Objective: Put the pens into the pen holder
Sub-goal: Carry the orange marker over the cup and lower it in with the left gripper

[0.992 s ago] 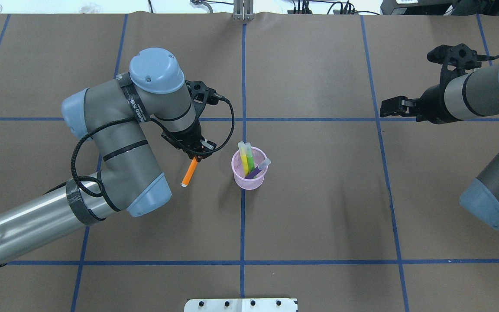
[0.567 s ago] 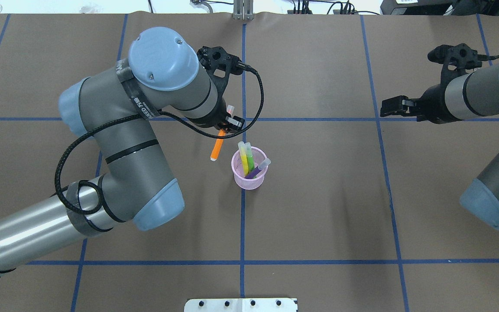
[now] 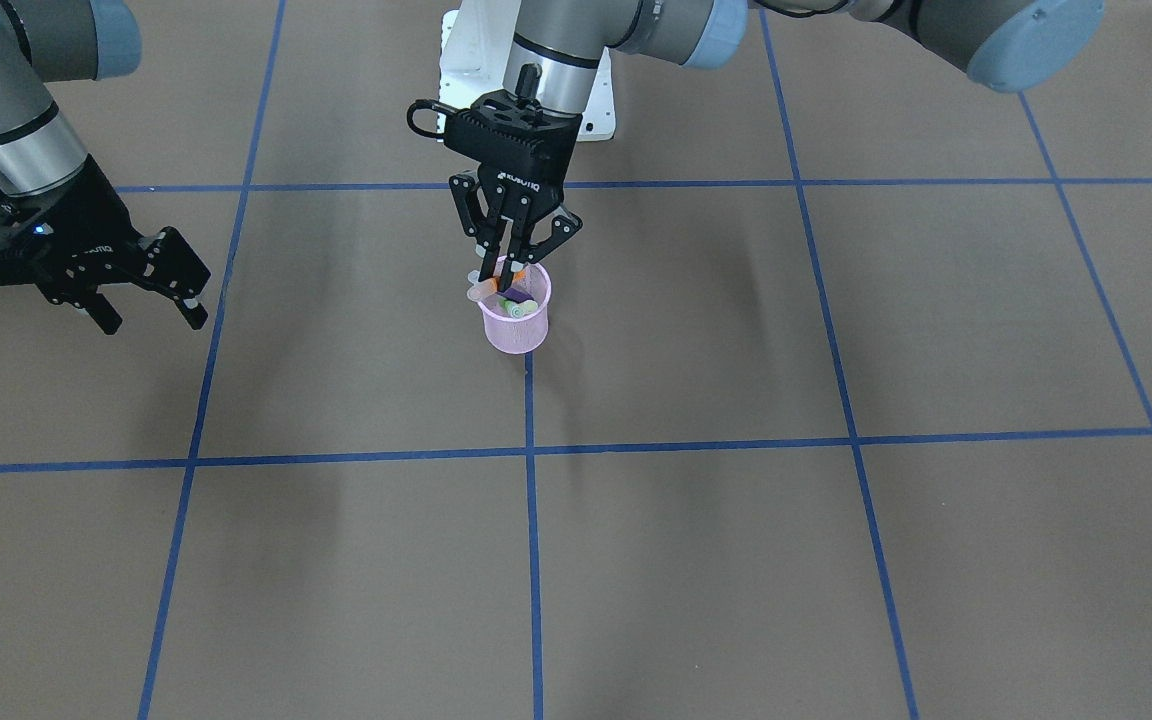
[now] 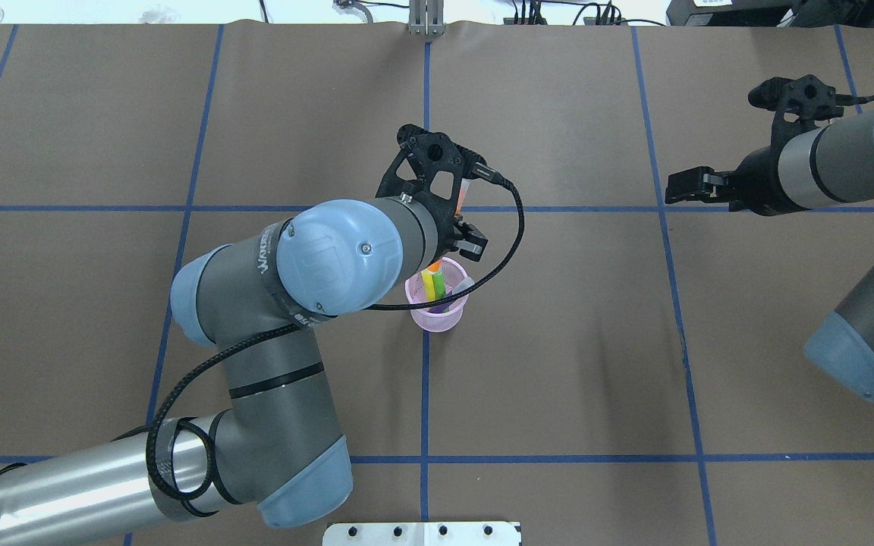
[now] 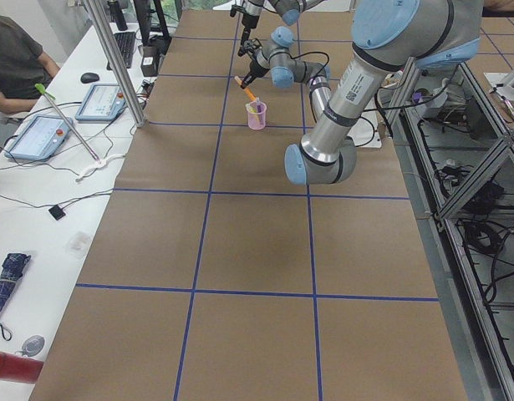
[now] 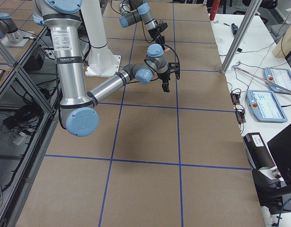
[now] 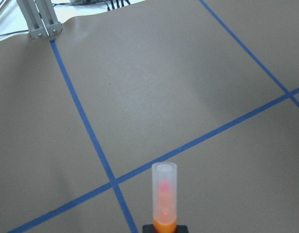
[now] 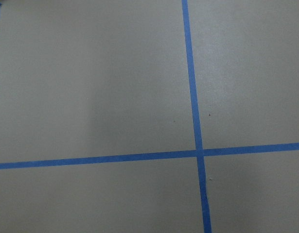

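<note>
The pink mesh pen holder (image 3: pixel 514 328) stands upright at the table's centre, also seen in the overhead view (image 4: pixel 437 316). A yellow pen (image 4: pixel 430 282), a green pen (image 4: pixel 441 283) and a purple pen (image 4: pixel 453 299) stand in it. My left gripper (image 3: pixel 508 284) hangs directly over the cup, shut on the orange pen (image 3: pixel 519 271). The pen's orange end (image 4: pixel 432 267) dips at the cup's rim. Its pale cap (image 7: pixel 164 187) points away in the left wrist view. My right gripper (image 3: pixel 150 298) is open and empty, far off to the side.
Brown paper with blue tape lines (image 4: pixel 425 394) covers the table. A metal bracket (image 4: pixel 426 23) sits at the far edge and a white plate (image 4: pixel 422 534) at the near edge. My left arm's wrist (image 4: pixel 334 258) hangs over the cup's left side.
My left gripper carried the orange pen from left of the cup up and right to just over the cup, and the arm swung over it. The right arm stayed still.
</note>
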